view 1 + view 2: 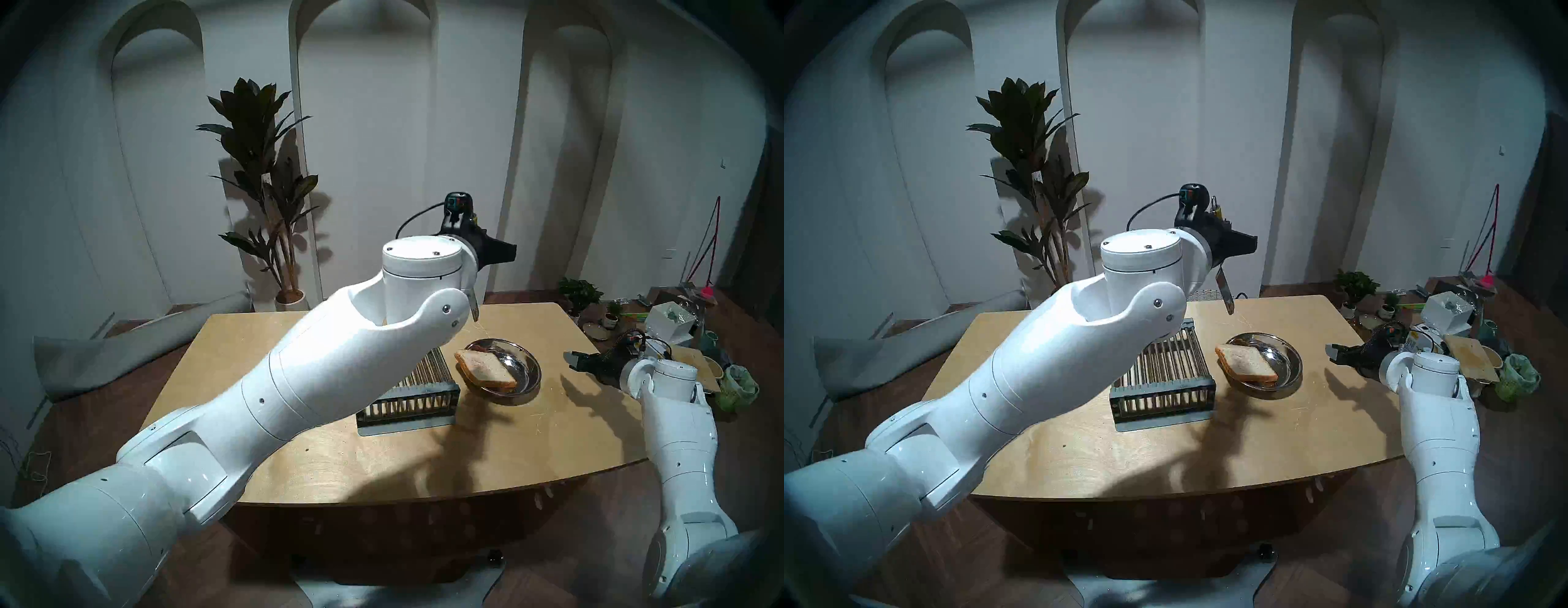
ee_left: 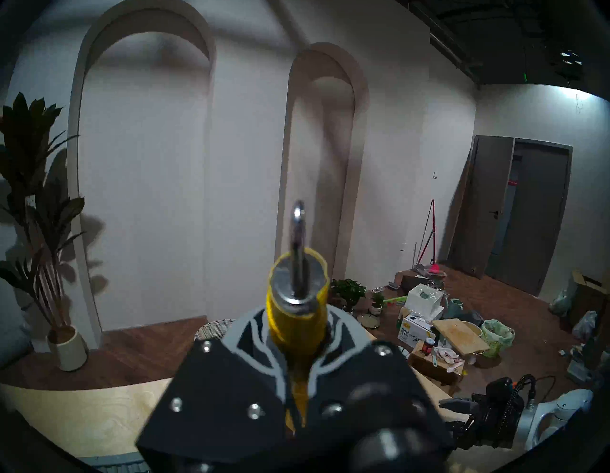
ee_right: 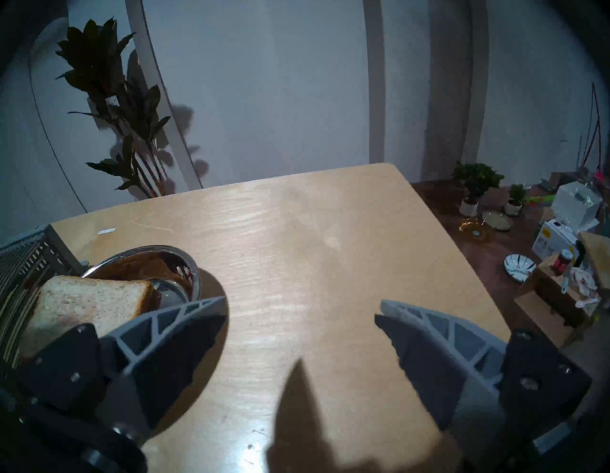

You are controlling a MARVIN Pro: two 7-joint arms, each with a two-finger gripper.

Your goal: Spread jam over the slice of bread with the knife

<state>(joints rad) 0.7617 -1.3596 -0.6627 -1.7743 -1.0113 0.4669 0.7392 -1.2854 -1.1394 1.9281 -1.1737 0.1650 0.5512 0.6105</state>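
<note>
The left gripper (image 1: 1244,244) is clamped on the knife (image 1: 1225,293) high above the desk (image 1: 1250,446), right gripper (image 3: 300,310) apart, while the bread (image 1: 1246,363) in its dish (image 1: 1291,361) looks only faintly stained, so spreading remains.

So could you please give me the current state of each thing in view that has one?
Left tool: shut on yellow-handled knife, blade hanging above the table.
Right tool: open, empty.
Square white bread slice: resting tilted in the dish.
Round metal dish: on the wooden table.
Grey barred rack: on the table.
</note>
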